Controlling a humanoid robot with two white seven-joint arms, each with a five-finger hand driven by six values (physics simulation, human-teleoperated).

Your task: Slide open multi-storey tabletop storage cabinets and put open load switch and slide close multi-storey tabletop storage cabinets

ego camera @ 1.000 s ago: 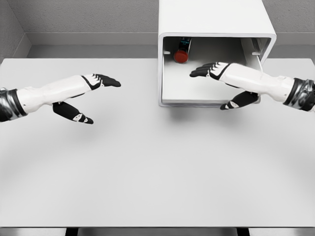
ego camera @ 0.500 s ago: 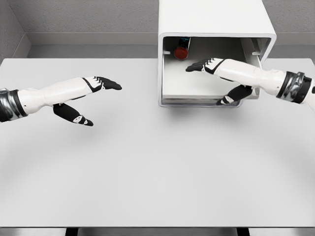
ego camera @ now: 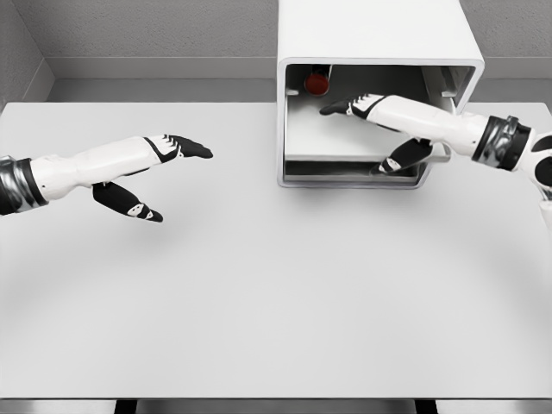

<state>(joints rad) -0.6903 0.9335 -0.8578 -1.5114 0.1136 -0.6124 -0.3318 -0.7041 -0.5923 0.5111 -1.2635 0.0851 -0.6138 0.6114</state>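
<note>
Two white glossy forearms, black five-finger left hand (ego camera: 142, 177) and right hand (ego camera: 379, 129) with white knuckle plates (small white marks on thumbs), dark metallic ribbed cuffs, white rounded joint at right edge

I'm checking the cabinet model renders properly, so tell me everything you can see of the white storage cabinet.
The storage cabinet is a white, smooth, boxy shell with rounded corners, standing upright at the table's far edge, right of the middle. Its front is open, and a shallow white drawer shows across the middle. Deep inside at the upper left sits a red-capped switch, partly hidden. The right robot hand reaches into the opening, fingers extended, thumb down by the drawer's front edge; actual contact is unclear.
</note>
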